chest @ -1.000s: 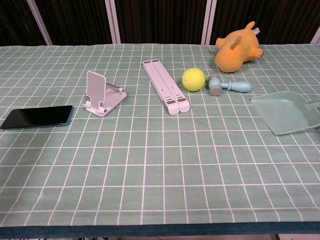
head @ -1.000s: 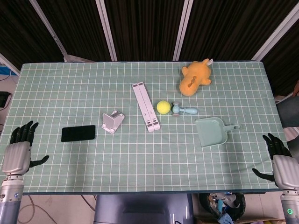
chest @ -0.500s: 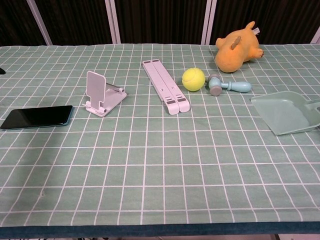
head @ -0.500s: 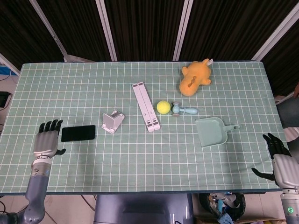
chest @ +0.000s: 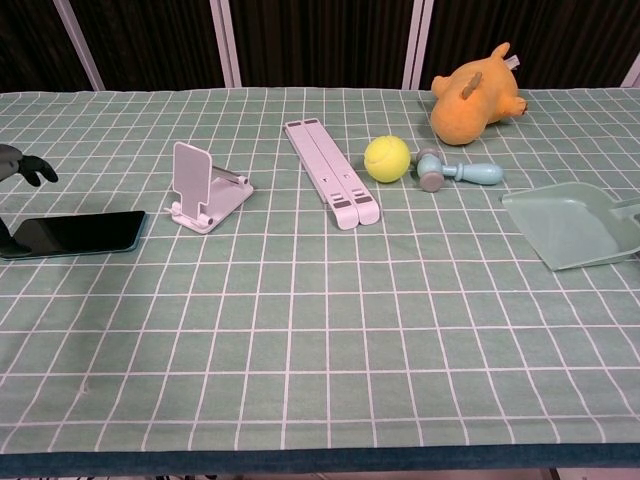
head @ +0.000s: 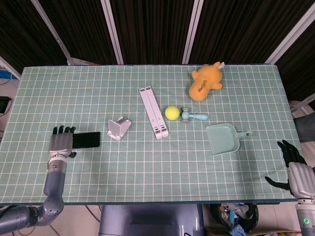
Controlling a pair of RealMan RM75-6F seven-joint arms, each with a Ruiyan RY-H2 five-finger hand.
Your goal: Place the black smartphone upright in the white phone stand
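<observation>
The black smartphone [head: 87,140] [chest: 80,233] lies flat on the green checked cloth at the left. Just right of it stands the white phone stand [head: 118,128] [chest: 204,187], with nothing in it. My left hand [head: 61,142] [chest: 18,168] hovers over the phone's left end, fingers spread, holding nothing; it covers that end in the head view. Only its dark fingertips show at the left edge of the chest view. My right hand [head: 295,167] sits off the table's right front corner, fingers apart and holding nothing.
A long white folded stand [head: 153,112], a yellow ball [head: 172,113], a small blue mallet [head: 194,116], a teal dustpan [head: 224,138] and an orange plush toy [head: 204,81] lie across the middle and right of the table.
My left hand has moved right from the table's left edge until it is over the phone's left end. The phone, the stand and the right hand have stayed put.
</observation>
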